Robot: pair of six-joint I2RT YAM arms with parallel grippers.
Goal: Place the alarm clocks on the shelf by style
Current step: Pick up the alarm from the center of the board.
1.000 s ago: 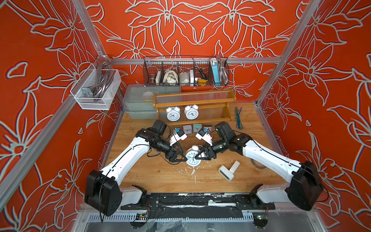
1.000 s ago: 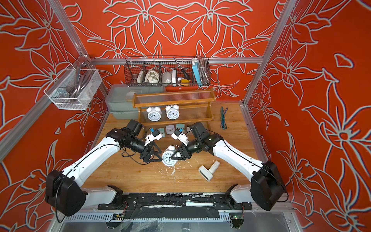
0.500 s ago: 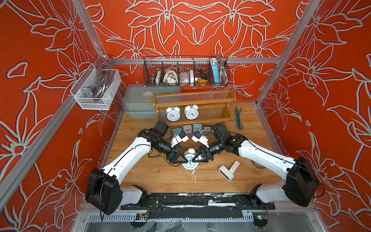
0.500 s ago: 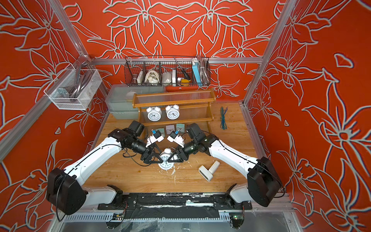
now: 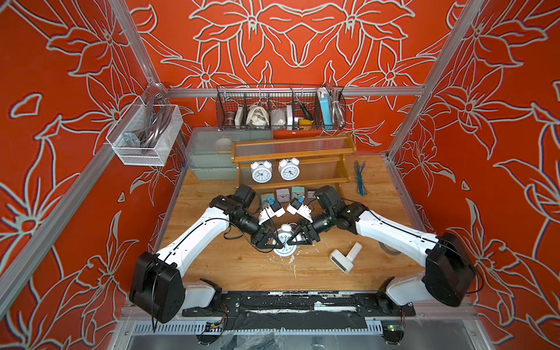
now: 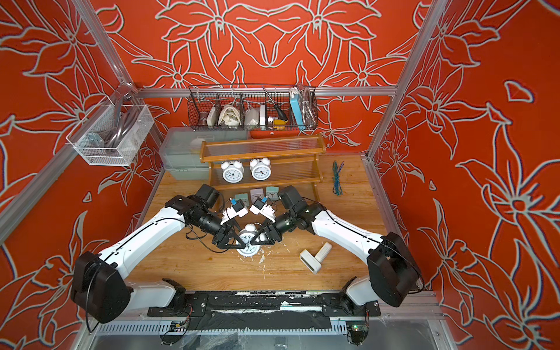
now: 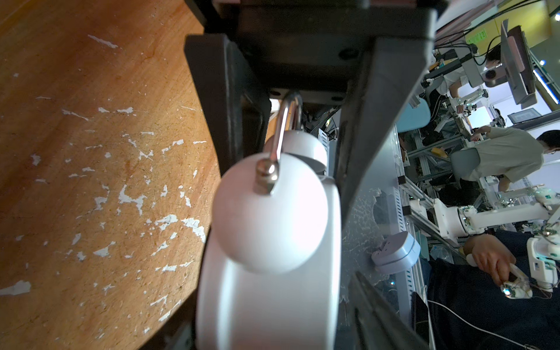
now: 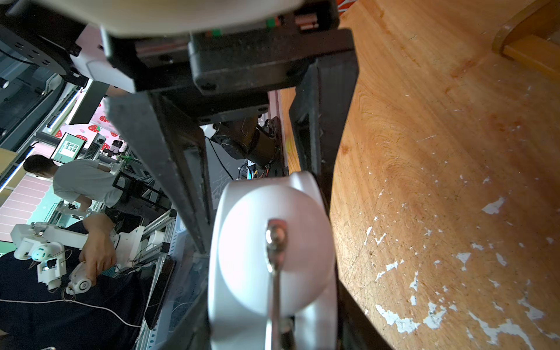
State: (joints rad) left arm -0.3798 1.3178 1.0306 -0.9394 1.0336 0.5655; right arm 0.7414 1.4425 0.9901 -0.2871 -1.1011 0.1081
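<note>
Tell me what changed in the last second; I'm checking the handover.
The right gripper, shut on the loose clock, carried it slightly toward the left gripper, whose jaws narrowed around it; whether they grip yet is unclear. The shelf, shelf clocks and digital clocks stayed put.

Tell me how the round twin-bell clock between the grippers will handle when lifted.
Round-bodied, the twin-bell clock will probably roll if released on edge. Its smooth white shell may slip in a grip. Its thin metal handle looks bendable.
</note>
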